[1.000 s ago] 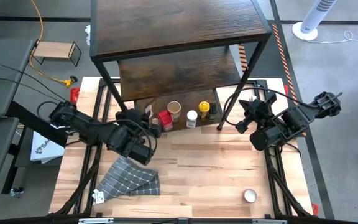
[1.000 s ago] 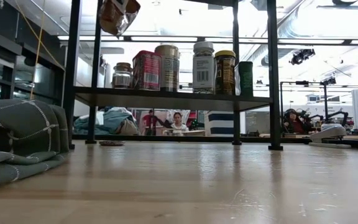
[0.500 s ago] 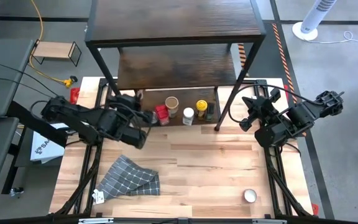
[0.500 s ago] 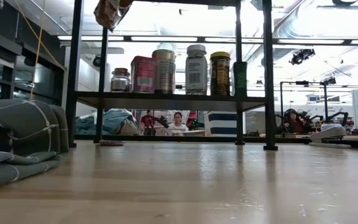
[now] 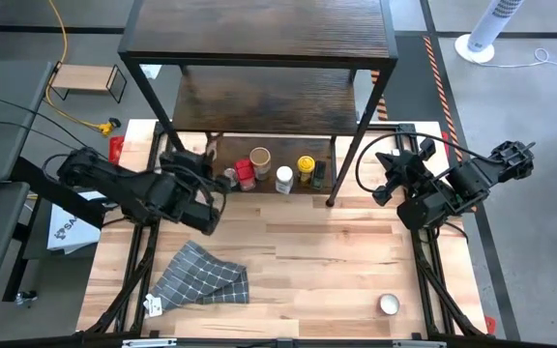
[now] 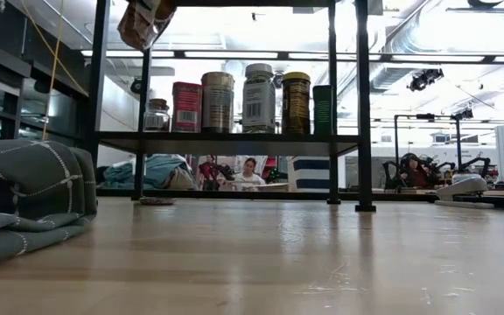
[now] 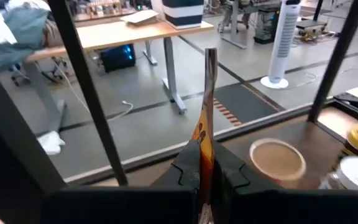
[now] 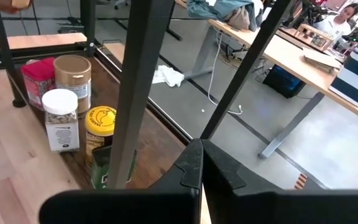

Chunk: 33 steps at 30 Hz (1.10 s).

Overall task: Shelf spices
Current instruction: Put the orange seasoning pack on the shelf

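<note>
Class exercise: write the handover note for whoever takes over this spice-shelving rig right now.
Left end effector: shut on a thin orange packet, by the shelf's left front leg.
Right end effector: shut, empty, by the right front leg.
Done: six spices stand on the lowest board.
Left: shelve the packet and, probably, the small round tin lying on the table.

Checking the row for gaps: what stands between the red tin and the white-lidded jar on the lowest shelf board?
A tan-lidded round jar stands between the red tin and the white-lidded jar, in the high view.
</note>
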Available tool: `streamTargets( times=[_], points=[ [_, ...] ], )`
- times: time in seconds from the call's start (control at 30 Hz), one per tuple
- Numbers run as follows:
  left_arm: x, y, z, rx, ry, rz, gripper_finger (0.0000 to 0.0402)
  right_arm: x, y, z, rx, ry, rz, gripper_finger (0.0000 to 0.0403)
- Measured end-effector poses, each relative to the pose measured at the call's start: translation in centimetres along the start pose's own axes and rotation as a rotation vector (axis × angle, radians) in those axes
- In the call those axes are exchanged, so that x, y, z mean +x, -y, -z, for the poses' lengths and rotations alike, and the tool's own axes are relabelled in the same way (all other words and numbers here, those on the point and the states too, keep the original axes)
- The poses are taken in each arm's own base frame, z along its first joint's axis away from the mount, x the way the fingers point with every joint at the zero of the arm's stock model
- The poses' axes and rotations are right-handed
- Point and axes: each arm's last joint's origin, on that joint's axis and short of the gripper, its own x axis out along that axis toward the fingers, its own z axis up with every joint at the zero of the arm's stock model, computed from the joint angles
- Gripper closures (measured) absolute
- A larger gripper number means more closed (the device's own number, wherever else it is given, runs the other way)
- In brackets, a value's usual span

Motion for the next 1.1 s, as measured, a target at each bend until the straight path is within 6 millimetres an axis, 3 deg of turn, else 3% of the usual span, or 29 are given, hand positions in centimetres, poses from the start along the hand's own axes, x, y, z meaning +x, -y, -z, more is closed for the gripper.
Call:
streamTargets(
  times=[0.33,0.83,1.1],
  points=[
    [-0.5,2.1,4.9,-0.043,-0.111,-0.004,0.0401,0.0,-0.1,-0.1,0.018,-0.004,-0.014,0.0403],
    [2.9,0.8,7.6,-0.057,-0.093,-0.159,0.0401,0.0,-0.2,0.0,0.017,-0.02,-0.028,0.0403],
    [3.6,0.6,9.4,-0.119,-0.081,-0.203,0.0401,0.0,-0.2,0.0,0.01,-0.02,-0.028,0.0403]
  ],
)
